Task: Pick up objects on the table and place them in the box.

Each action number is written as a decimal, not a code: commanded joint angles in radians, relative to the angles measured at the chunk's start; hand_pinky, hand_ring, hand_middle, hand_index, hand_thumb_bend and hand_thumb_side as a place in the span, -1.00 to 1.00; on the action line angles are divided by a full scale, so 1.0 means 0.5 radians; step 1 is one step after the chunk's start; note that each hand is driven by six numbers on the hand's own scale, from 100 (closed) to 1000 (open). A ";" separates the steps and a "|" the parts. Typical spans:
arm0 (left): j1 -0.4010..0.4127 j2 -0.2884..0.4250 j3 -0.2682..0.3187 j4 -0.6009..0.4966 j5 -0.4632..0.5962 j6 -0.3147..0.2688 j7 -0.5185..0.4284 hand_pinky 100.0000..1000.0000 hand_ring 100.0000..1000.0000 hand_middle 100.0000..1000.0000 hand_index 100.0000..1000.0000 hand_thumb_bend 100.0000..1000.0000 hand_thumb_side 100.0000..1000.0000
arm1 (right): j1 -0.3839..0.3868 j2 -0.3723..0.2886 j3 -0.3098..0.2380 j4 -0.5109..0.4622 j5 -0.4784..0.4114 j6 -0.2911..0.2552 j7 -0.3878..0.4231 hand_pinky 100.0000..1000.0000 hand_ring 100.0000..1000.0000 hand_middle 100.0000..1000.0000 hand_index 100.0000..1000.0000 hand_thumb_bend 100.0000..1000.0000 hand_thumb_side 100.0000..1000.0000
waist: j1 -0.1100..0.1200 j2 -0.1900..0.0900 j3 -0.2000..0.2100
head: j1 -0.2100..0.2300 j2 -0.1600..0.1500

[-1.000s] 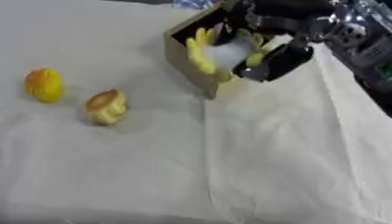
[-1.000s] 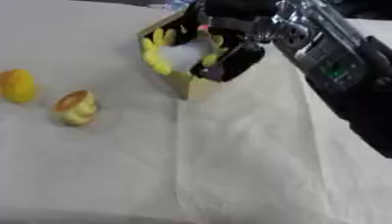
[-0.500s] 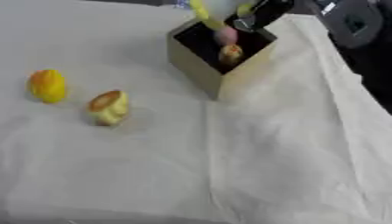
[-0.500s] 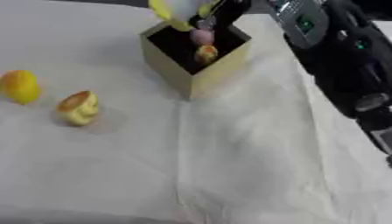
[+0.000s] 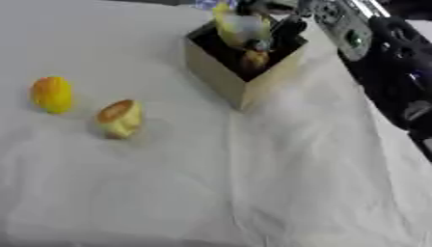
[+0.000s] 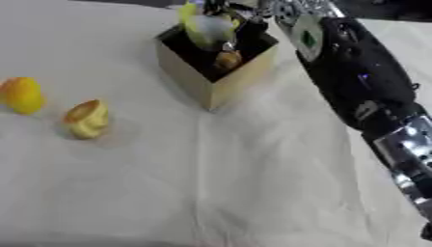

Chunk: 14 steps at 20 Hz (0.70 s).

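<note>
- Right hand hangs over the box; its finger state cannot be told in the blur.
- Yellow and pale shapes sit at the box's opening.
- Orange fruit and cupcake-like item lie on the cloth, left of the box.

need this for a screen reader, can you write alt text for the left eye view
The robot's right hand reaches from the upper right over an open tan box on a white cloth, with yellow and pale items at the box's mouth. To the left, a yellow-orange fruit-like object and a small cupcake-like object lie on the cloth.
</note>
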<state>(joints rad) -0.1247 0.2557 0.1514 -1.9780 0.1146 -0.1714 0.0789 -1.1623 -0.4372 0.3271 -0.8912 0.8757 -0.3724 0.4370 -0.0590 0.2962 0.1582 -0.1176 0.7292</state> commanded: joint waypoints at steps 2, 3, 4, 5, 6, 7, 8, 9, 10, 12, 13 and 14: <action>-0.017 0.038 -0.005 -0.025 0.002 -0.002 -0.009 0.68 0.24 0.36 0.55 -0.96 0.66 | -0.072 0.005 -0.072 0.108 0.124 -0.028 -0.008 0.83 0.89 0.79 0.86 -0.27 -0.48 | 0.016 -0.040 -0.001 | -0.008 -0.016; -0.016 0.038 -0.005 -0.024 0.002 -0.002 -0.009 0.68 0.24 0.36 0.55 -0.96 0.66 | -0.074 0.010 -0.084 0.125 0.142 -0.028 -0.017 0.83 0.89 0.80 0.86 -0.27 -0.49 | 0.017 -0.040 -0.001 | -0.008 -0.015; -0.015 0.038 -0.004 -0.024 0.002 -0.002 -0.010 0.68 0.24 0.36 0.55 -0.96 0.66 | -0.075 0.014 -0.094 0.135 0.154 -0.028 -0.027 0.83 0.89 0.79 0.86 -0.27 -0.49 | 0.017 -0.041 -0.001 | -0.007 -0.014; -0.015 0.037 -0.004 -0.023 0.002 -0.002 -0.010 0.68 0.24 0.36 0.55 -0.96 0.66 | -0.075 0.015 -0.102 0.139 0.159 -0.028 -0.038 0.83 0.88 0.78 0.86 -0.28 -0.49 | 0.018 -0.042 -0.001 | -0.006 -0.012; -0.014 0.037 -0.003 -0.023 0.002 -0.002 -0.010 0.68 0.24 0.36 0.55 -0.96 0.66 | -0.074 0.014 -0.108 0.136 0.159 -0.028 -0.048 0.83 0.87 0.78 0.86 -0.29 -0.50 | 0.019 -0.043 -0.002 | -0.005 -0.012; -0.014 0.037 -0.003 -0.023 0.002 -0.002 -0.010 0.68 0.24 0.36 0.55 -0.96 0.66 | -0.070 0.012 -0.113 0.126 0.153 -0.025 -0.059 0.82 0.86 0.77 0.85 -0.31 -0.50 | 0.019 -0.044 -0.002 | -0.003 -0.011; -0.014 0.037 -0.004 -0.023 0.002 -0.002 -0.011 0.68 0.24 0.36 0.55 -0.96 0.66 | -0.064 0.006 -0.117 0.105 0.138 -0.021 -0.071 0.82 0.84 0.76 0.84 -0.32 -0.51 | 0.021 -0.044 -0.003 | -0.001 -0.011; -0.015 0.038 -0.003 -0.022 0.001 -0.002 -0.011 0.68 0.24 0.36 0.55 -0.96 0.66 | -0.056 -0.003 -0.118 0.074 0.116 -0.015 -0.081 0.81 0.82 0.73 0.83 -0.35 -0.52 | 0.022 -0.045 -0.004 | 0.002 -0.011; -0.017 0.043 -0.003 -0.022 0.000 -0.003 -0.010 0.68 0.24 0.36 0.55 -0.97 0.66 | -0.047 -0.018 -0.121 0.020 0.078 -0.010 -0.096 0.80 0.78 0.69 0.82 -0.40 -0.53 | 0.025 -0.045 -0.005 | 0.005 -0.009; -0.033 0.069 -0.004 -0.022 -0.006 -0.006 -0.008 0.68 0.24 0.36 0.55 -0.99 0.64 | -0.019 -0.064 -0.122 -0.134 -0.029 0.020 -0.122 0.80 0.72 0.63 0.79 -0.51 -0.53 | 0.031 -0.046 -0.008 | 0.010 -0.006; -0.049 0.091 -0.005 -0.022 -0.011 -0.009 -0.007 0.68 0.24 0.36 0.55 -1.00 0.62 | -0.002 -0.094 -0.121 -0.231 -0.091 0.039 -0.132 0.79 0.69 0.60 0.78 -0.56 -0.53 | 0.035 -0.047 -0.010 | 0.013 -0.003; -0.071 0.123 -0.009 -0.022 -0.018 -0.013 -0.006 0.68 0.24 0.36 0.55 -1.00 0.60 | 0.017 -0.129 -0.119 -0.341 -0.161 0.062 -0.141 0.79 0.67 0.59 0.78 -0.61 -0.52 | 0.039 -0.048 -0.013 | 0.017 0.000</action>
<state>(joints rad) -0.1504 0.2819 0.1488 -1.9777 0.1116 -0.1721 0.0764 -1.1351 -0.4569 0.2772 -0.9970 0.8309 -0.3514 0.3751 -0.0446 0.2958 0.1523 -0.1126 0.7295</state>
